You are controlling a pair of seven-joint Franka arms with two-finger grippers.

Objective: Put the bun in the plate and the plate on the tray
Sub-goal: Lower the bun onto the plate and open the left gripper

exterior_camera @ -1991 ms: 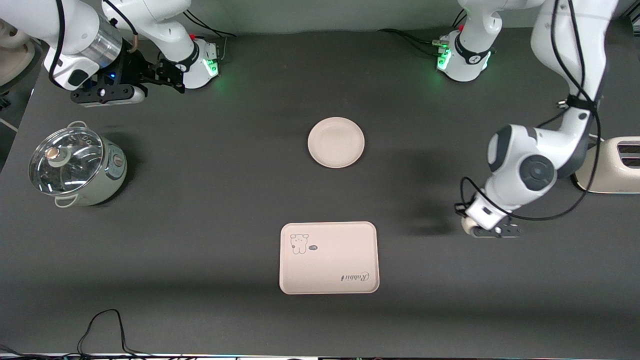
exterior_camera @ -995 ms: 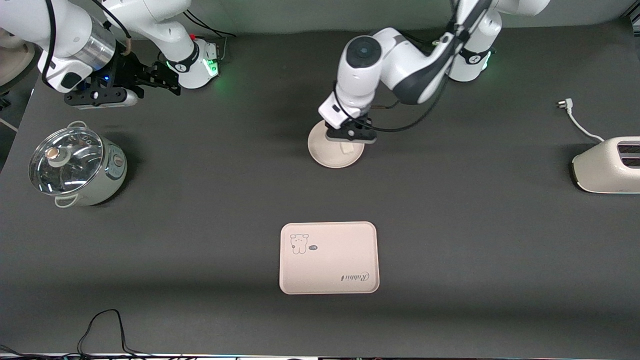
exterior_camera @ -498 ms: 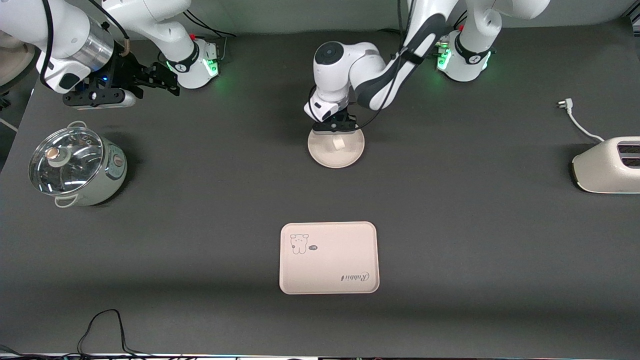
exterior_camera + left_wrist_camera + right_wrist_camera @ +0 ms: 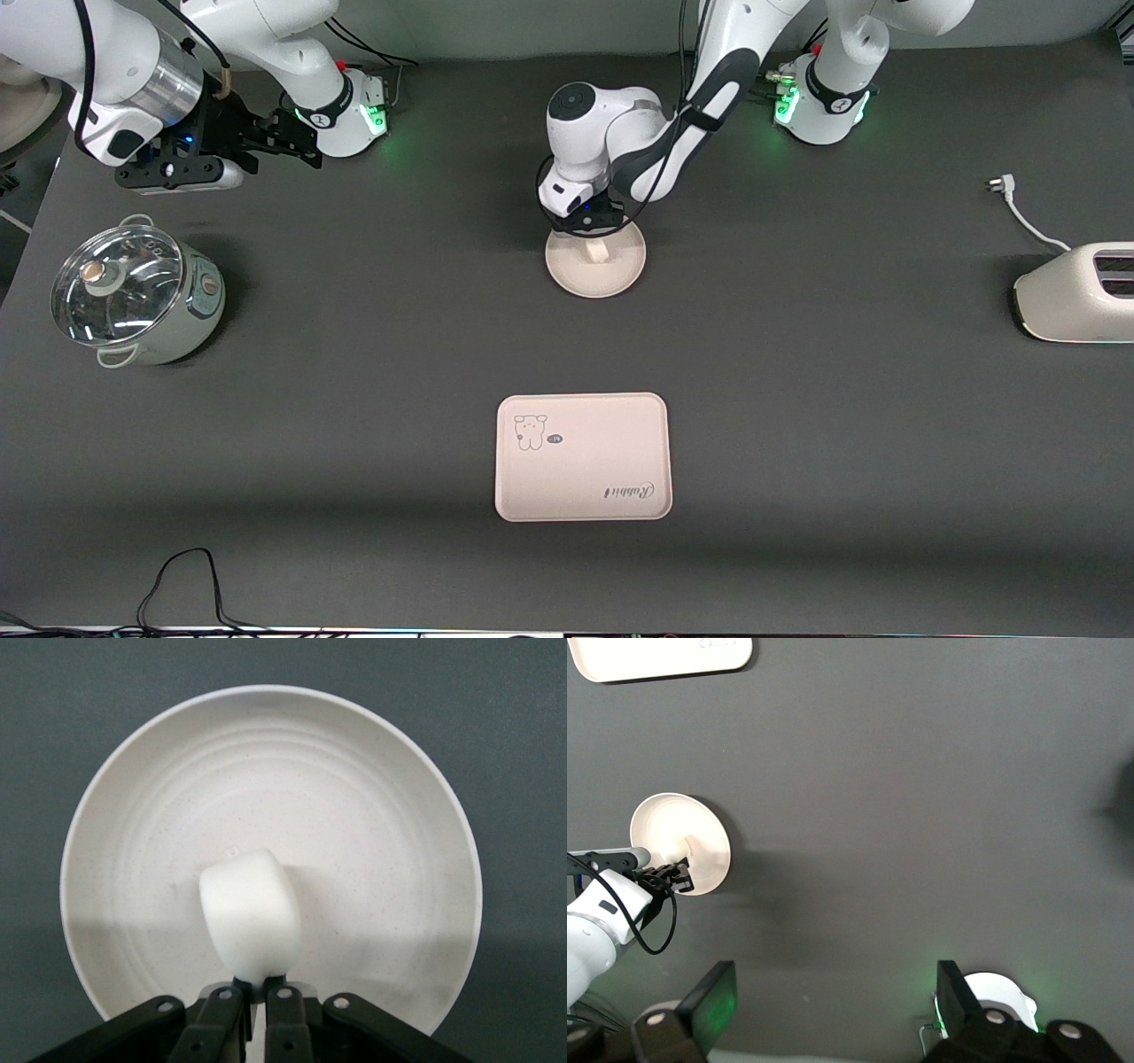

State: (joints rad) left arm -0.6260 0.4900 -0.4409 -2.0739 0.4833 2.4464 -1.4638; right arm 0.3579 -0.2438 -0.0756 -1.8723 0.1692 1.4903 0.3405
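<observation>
Jaws of the left gripper (image 4: pixel 257 992) pinch the bun (image 4: pixel 250 921) at one end, over the plate (image 4: pixel 372 797); whether the bun touches the plate is unclear. In the front view the wrist partly hides that gripper and only part of the bun (image 4: pixel 597 252) shows. The right gripper (image 4: pixel 182 168) waits above the table near an electric pot (image 4: pixel 133 295), fingers (image 4: pixel 713 999) spread wide. The tray (image 4: pixel 582 456) lies nearer the front camera than the plate (image 4: pixel 620 275). A toaster (image 4: pixel 1076 292) is cut off at the table's edge.
</observation>
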